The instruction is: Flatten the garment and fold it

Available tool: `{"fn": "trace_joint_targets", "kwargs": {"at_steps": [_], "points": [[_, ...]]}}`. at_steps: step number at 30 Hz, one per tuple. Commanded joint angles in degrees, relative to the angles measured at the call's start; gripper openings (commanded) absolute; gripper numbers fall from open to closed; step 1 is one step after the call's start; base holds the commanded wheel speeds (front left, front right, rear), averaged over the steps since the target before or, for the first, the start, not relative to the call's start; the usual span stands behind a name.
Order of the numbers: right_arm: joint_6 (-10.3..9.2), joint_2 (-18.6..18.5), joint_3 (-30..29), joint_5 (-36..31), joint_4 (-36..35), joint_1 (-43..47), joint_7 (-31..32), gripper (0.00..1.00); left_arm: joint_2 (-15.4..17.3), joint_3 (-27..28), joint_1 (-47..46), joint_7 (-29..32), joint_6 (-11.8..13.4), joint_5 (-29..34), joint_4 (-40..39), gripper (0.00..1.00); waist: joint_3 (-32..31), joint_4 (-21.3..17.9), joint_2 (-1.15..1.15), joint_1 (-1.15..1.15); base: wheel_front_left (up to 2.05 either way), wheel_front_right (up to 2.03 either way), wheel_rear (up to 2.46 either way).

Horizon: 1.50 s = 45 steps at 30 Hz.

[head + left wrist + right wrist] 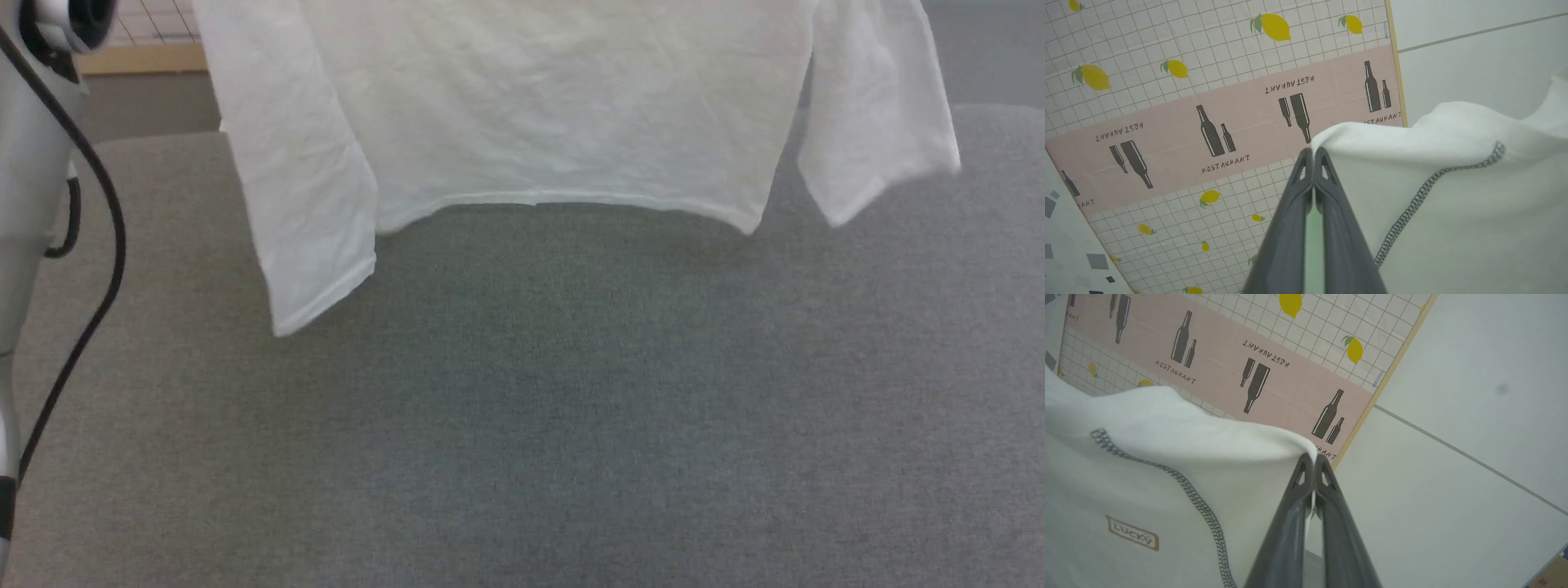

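Left gripper point(1313, 152), L wrist view: fingers clamped on white T-shirt point(1453, 196) at shoulder edge. R wrist view: right gripper point(1313, 457) pinches the other shoulder. Head view: shirt hangs spread, hem over far edge of grey padded surface point(522, 425). Step: flattening. Next, prob. lower & lay it flat w/o bunching.

This is looking like a staged robot test room: a grey felt-covered tabletop point(522, 425) is spreading across the lower head view, with a silver robot arm point(24, 180) rising at the left edge. In the left wrist view, a printed backdrop panel point(1167, 102) of lemons and RESTAURANT bottles is standing at upper left, meeting a white wall point(1474, 73) at upper right.
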Motion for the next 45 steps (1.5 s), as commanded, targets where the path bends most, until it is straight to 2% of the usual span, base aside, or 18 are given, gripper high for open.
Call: {"fn": "trace_joint_targets", "kwargs": {"at_steps": [1, 10, 17, 22, 27, 33, 37, 42, 45], "points": [[-0.11, -0.3, 0.2, -0.1, 0.7, -1.6, -0.1, 0.0, 0.1, 0.4, -1.6, 0.0, 0.6, 0.2, -0.2, 0.0, 3.5, -0.7, 0.0, 0.0, 0.0, 0.0, 0.0], [-0.11, -2.3, -1.0, -2.8, 2.8, -10.0, -1.3, 0.0, -0.8, 1.2, -10.2, -0.6, 2.5, 2.4, -1.1, 0.0, 16.5, -1.0, 0.0, 0.0, 0.0, 0.0, 0.0], [-0.11, -2.9, -1.0, -10.7, 4.8, -15.6, -5.6, 0.0, -3.0, 1.7, -16.8, -9.1, 5.7, 6.8, 2.5, 0.0, 22.3, 0.2, 0.0, 0.0, 0.0, 0.0, 0.0], [-0.11, -3.1, 0.3, -16.1, 7.0, -18.7, -8.7, 0.0, -5.1, 1.7, -20.4, -14.6, 5.5, 7.7, 6.8, 0.0, 24.2, 1.5, 0.0, 0.0, 0.0, 0.0, 0.0], [-0.11, -4.1, 1.7, -19.9, 8.9, -21.0, -11.9, 0.0, -5.3, 1.7, -22.1, -19.6, 5.7, 8.8, 10.0, 0.0, 26.2, 2.2, 0.0, 0.0, 0.0, 0.0, 0.0], [-0.11, -4.3, 2.6, -21.4, 11.4, -19.4, -15.6, 0.0, -5.2, 1.2, -20.5, -22.1, 4.0, 8.4, 13.2, 0.0, 27.6, 2.7, 0.0, 0.0, 0.0, 0.0, 0.0], [-0.11, -4.2, 3.8, -20.5, 12.4, -17.2, -17.5, 0.0, -5.4, 0.9, -18.1, -22.8, 1.8, 7.0, 14.2, 0.0, 27.3, 2.9, 0.0, 0.0, 0.0, 0.0, 0.0], [-0.11, -5.1, 6.2, -17.4, 11.2, -13.7, -19.3, 0.0, -4.9, -0.5, -13.7, -22.7, -1.8, 5.4, 12.6, 0.0, 25.6, 3.4, 0.0, 0.0, 0.0, 0.0, 0.0], [-0.11, -6.2, 7.4, -14.1, 9.2, -10.9, -19.8, 0.0, -3.9, -0.8, -10.1, -21.9, -3.0, 4.0, 9.4, 0.0, 24.2, 3.5, 0.0, 0.0, 0.0, 0.0, 0.0]]}}
